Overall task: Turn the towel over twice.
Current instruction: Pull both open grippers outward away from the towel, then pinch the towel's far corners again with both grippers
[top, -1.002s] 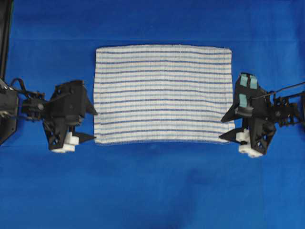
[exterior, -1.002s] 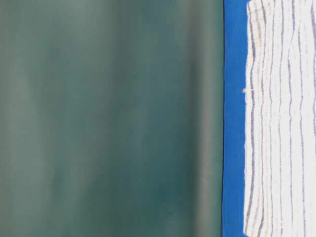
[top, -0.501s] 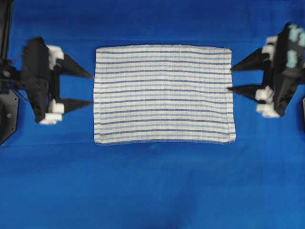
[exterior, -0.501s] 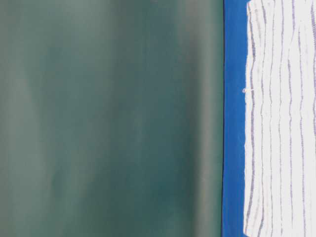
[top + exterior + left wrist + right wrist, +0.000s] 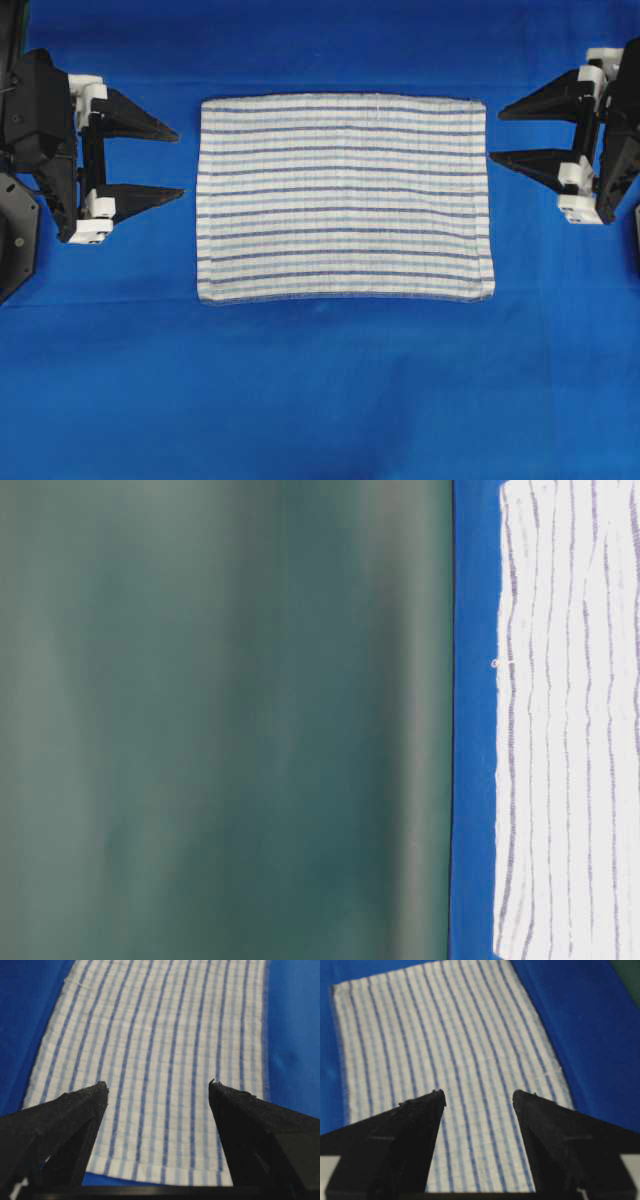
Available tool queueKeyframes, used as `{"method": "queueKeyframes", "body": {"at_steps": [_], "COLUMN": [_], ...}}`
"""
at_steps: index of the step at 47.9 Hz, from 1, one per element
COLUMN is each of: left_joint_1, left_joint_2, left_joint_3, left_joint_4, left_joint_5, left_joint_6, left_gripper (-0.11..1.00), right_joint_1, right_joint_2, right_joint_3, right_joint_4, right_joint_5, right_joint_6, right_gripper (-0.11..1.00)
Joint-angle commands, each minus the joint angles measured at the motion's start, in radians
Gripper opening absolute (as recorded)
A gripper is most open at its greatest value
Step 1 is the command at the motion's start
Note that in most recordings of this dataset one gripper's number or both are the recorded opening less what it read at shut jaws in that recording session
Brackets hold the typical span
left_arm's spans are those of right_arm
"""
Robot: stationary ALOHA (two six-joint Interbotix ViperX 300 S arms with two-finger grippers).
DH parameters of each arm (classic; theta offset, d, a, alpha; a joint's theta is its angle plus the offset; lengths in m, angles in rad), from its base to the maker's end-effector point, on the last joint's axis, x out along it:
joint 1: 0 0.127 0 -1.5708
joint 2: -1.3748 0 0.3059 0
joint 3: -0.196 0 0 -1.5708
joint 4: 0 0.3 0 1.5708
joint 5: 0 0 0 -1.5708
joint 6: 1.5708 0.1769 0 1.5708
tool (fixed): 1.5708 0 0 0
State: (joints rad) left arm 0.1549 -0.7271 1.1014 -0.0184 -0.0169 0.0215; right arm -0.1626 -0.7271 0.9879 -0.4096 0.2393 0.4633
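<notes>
Evidently, the towel [image 5: 343,198] was laid flat and unfolded on the blue sheet [image 5: 320,400], between the two grippers and touched by neither. The left gripper [image 5: 165,161] and right gripper [image 5: 508,133] were each held with fingers spread wide and tips pointed at a short edge, nothing being gripped. This facing placement was judged to suit grasping both edges together, no turn being visibly underway.

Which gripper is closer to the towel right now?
Right, narrowly. The right gripper sits open just off the towel's right edge, its tips almost at the hem. The left gripper is open beside the left edge, with a slightly wider gap.
</notes>
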Motion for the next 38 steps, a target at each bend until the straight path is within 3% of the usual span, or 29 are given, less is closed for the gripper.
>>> {"method": "queueKeyframes", "body": {"at_steps": [1, 20, 29, 38], "left_joint_1": [0.017, 0.198, 0.256, 0.302], "left_joint_2": [0.018, 0.221, 0.371, 0.517], "left_joint_3": [-0.015, -0.009, -0.032, -0.057], "left_joint_4": [0.000, 0.000, 0.000, 0.000], "left_joint_5": [-0.011, -0.138, -0.207, -0.275], "left_joint_6": [-0.002, 0.089, 0.147, 0.161], "left_gripper": [0.76, 0.76, 0.76, 0.77], "right_joint_1": [-0.037, -0.291, -0.379, -0.437], "right_joint_2": [0.014, 0.189, 0.313, 0.457], "right_joint_3": [-0.012, -0.009, 0.005, 0.025], "right_joint_4": [-0.003, -0.029, -0.040, -0.040], "right_joint_5": [-0.005, -0.049, -0.132, -0.270], "right_joint_6": [-0.002, -0.002, -0.002, -0.002], "right_gripper": [0.62, 0.62, 0.62, 0.62]}}
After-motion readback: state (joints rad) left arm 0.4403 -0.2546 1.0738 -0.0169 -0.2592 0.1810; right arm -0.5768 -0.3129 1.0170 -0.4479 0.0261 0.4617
